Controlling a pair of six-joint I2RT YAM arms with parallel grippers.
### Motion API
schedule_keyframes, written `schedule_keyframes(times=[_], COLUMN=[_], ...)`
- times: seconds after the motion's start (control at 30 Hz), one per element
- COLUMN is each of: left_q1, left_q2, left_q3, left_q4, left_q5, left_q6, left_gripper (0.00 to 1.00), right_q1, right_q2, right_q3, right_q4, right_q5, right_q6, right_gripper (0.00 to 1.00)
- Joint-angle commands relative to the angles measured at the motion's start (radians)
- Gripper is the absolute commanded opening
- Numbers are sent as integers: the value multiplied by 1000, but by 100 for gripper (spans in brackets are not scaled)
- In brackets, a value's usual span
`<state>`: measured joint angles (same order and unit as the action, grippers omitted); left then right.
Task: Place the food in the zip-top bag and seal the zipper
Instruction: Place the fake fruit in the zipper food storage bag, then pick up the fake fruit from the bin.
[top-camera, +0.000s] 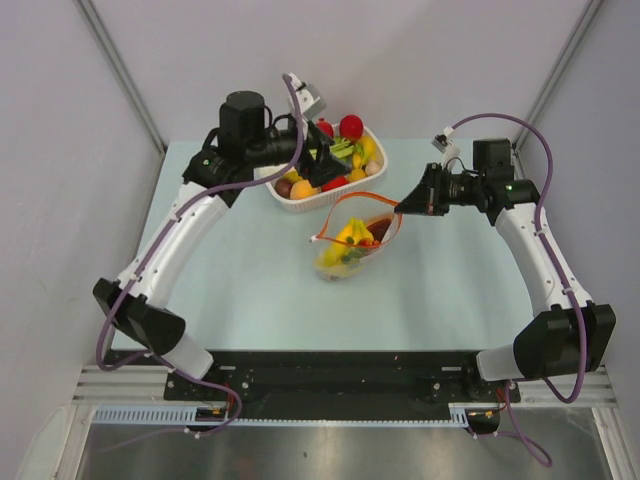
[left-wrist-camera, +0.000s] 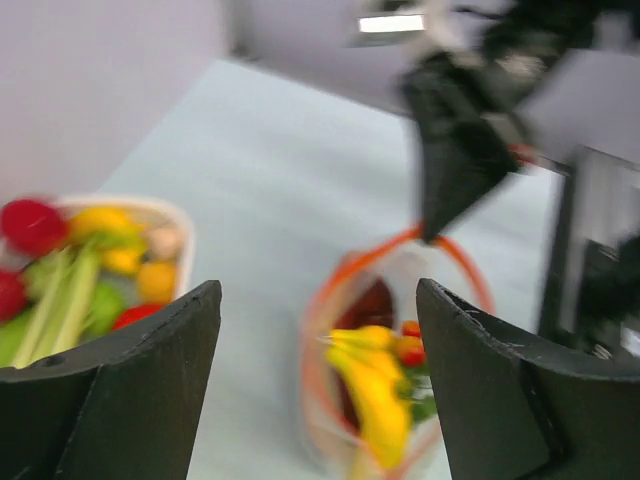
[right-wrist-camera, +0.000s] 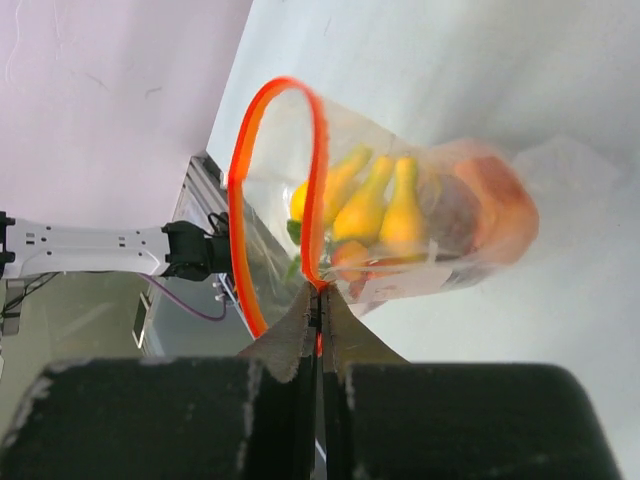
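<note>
Loading step — right fingers (right-wrist-camera: 318, 335) pinch the zipper (right-wrist-camera: 240, 180), zip-top bag (right-wrist-camera: 440, 215) mouth open. Left fingers (top-camera: 322, 168) wide, empty — next: grasp food (top-camera: 350, 126) from basket (top-camera: 300, 205).

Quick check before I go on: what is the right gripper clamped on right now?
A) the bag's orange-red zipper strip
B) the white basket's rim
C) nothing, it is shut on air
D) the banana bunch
A: in the right wrist view the right gripper is shut on the zipper at the mouth of the zip-top bag, and the strip stands open in a loop above the fingers.
</note>
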<state>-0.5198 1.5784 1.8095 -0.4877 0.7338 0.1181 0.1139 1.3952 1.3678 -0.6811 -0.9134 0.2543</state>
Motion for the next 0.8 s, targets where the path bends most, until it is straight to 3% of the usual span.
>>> schedule_keyframes(times=[0.0,0.07,0.2,0.47,0.77], left_q1=[64,87,113,173,192], left_q2=[75,136,241,466,606], left_q3=[-9,4,28,99,136], left_q4=[43,25,11,-26,-3], left_q5=[-432,-590,-764,-853,-840], left_q6=[-158,-198,-253,-221,-189], left_gripper=[81,80,72,37,36], right_q1=[-2,-2,-6,-22,-31], right_q2=[-1,-1,-8,-24,-25], right_q3=[42,43,43,43,43], right_q4=[38,38,22,-9,-15], right_q5=[-1,4,27,54,65], right_q6=[13,7,-16,-50,-63], right_gripper=[0,0,0,0,0])
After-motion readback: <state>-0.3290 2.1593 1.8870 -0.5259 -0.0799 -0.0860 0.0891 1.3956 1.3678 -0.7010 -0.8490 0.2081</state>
